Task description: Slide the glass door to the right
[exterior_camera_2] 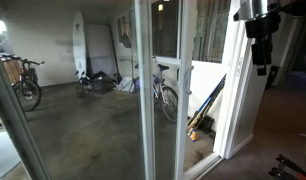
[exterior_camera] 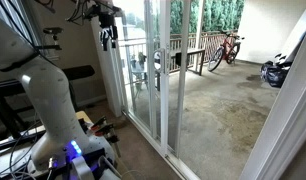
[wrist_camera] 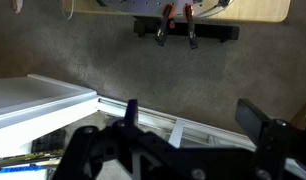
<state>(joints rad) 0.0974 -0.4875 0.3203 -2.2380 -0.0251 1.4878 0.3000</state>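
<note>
The glass door [exterior_camera: 143,70] is a tall clear panel in a slim white frame, standing among similar white-framed panels; it also shows in an exterior view [exterior_camera_2: 165,100]. I can make out its handle. My gripper [exterior_camera: 109,38] hangs high up inside the room, apart from the glass and beside the white jamb [exterior_camera_2: 243,100]. It shows dark at the upper right in an exterior view [exterior_camera_2: 261,58]. In the wrist view the gripper [wrist_camera: 193,115] looks down on the white floor track [wrist_camera: 143,108], its two fingers spread wide with nothing between them.
Beyond the glass a patio holds a red bicycle [exterior_camera: 227,48], another bicycle [exterior_camera_2: 165,92] and a surfboard [exterior_camera_2: 80,45]. Red-handled clamps [wrist_camera: 178,30] grip the table edge at the robot base. The robot base [exterior_camera: 73,150] and a black bench [exterior_camera: 73,72] stand inside.
</note>
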